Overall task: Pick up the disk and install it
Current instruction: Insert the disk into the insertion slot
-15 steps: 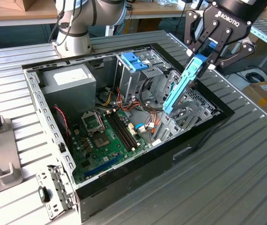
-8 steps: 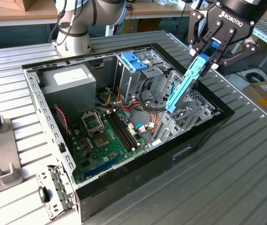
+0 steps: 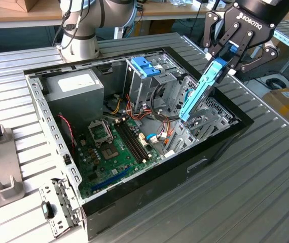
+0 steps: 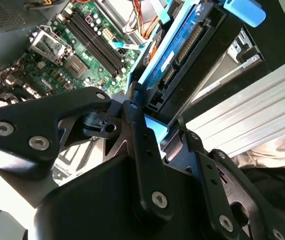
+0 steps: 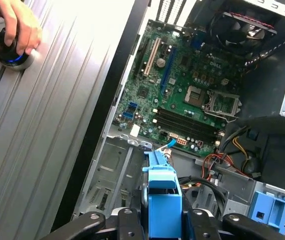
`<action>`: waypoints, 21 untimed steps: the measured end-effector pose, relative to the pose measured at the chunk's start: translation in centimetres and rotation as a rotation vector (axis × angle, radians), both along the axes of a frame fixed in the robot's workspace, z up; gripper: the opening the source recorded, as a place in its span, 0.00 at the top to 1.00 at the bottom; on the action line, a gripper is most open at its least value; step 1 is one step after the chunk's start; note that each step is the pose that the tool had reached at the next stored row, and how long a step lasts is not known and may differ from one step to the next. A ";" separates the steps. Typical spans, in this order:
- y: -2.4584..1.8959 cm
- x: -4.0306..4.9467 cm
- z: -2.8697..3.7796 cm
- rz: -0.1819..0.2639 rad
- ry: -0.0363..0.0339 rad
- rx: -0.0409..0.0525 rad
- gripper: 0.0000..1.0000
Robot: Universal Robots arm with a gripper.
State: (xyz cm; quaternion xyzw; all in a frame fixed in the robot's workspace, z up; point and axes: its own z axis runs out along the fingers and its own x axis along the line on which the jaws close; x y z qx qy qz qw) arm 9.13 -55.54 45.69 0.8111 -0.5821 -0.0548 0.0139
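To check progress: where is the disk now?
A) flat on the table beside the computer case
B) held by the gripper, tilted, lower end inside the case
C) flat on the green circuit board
B: the gripper is shut on the disk, which slants down into the computer case.

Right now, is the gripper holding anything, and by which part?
Yes: the gripper is shut on the disk, gripping the upper end of its light-blue carrier frame; the disk's lower end dips into the computer case.
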 end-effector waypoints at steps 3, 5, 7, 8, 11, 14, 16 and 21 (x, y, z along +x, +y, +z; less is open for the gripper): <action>-0.04 0.00 -0.04 -0.035 0.0000 -0.0001 0.63; -0.07 0.00 -0.07 -0.055 0.0000 0.0001 0.63; -0.09 0.00 -0.09 -0.072 0.0000 -0.0001 0.63; -0.10 0.01 -0.12 -0.087 0.0000 0.0000 0.63; -0.11 0.01 -0.16 -0.110 0.0000 0.0000 0.63; -0.11 0.01 -0.18 -0.140 0.0000 -0.0002 0.63; -0.11 0.01 -0.20 -0.170 0.0000 -0.0001 0.63; -0.10 0.01 -0.20 -0.243 0.0000 0.0000 0.63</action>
